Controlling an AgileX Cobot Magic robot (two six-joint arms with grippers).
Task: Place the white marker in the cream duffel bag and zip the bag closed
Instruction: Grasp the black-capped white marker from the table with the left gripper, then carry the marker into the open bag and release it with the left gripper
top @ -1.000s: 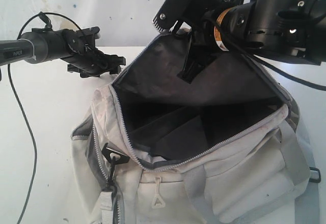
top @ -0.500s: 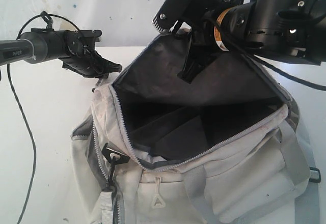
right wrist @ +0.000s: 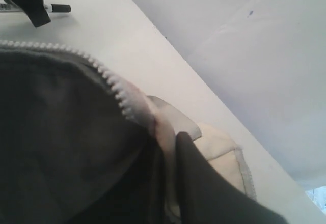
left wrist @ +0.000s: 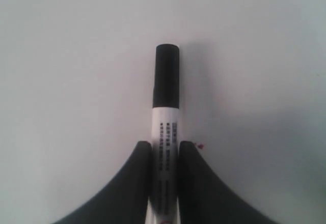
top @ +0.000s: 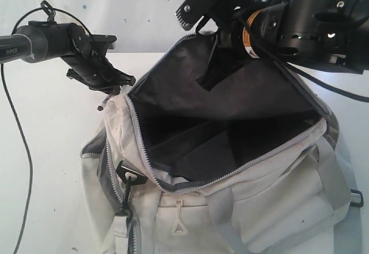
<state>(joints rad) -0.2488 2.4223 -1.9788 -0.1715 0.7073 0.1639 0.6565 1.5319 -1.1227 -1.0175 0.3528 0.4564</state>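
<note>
Left pincer (left wrist: 165, 143) is closed narrow on the marker (left wrist: 165, 117), clamped across the white barrel, over the black print. One black cap sticks out past the fingertips (left wrist: 140, 168); the other end is hidden behind them. Left wrist view shows only plain white table (left wrist: 61, 56) under the marker, soft shadow beside it. Can't tell whether it touches the surface.

Exterior view: that pincer sits at the left end of the bag (top: 271, 208), just beside the zipper (top: 136, 127) corner, angled down toward the table. A thin dark tip pokes out below it, just off the cream fabric. Marker is outside the bag.

Right pincer (right wrist: 165, 152) is pinched tight on the edge of the flap (top: 242, 92), with cream fabric sandwiched between the fingers right next to the zipper teeth. It holds the flap up and back, so the mouth gapes wide. Dark grey lining (top: 190, 150) is exposed. The interior is dark and its contents can't be made out.

Zipper is undone along the near rim, teeth running from the left corner round to the right side. Cream pull tab (top: 177, 222) hangs on the front. Black clip (top: 128, 179) sits on the left end, grey strap (top: 121, 231) below it. Bag stands on the table, reddish smudges on its left panel.

Right wrist view also catches the left pincer and marker across the table, beyond the flap's zipper edge, black cap pointing away from the pincer.
</note>
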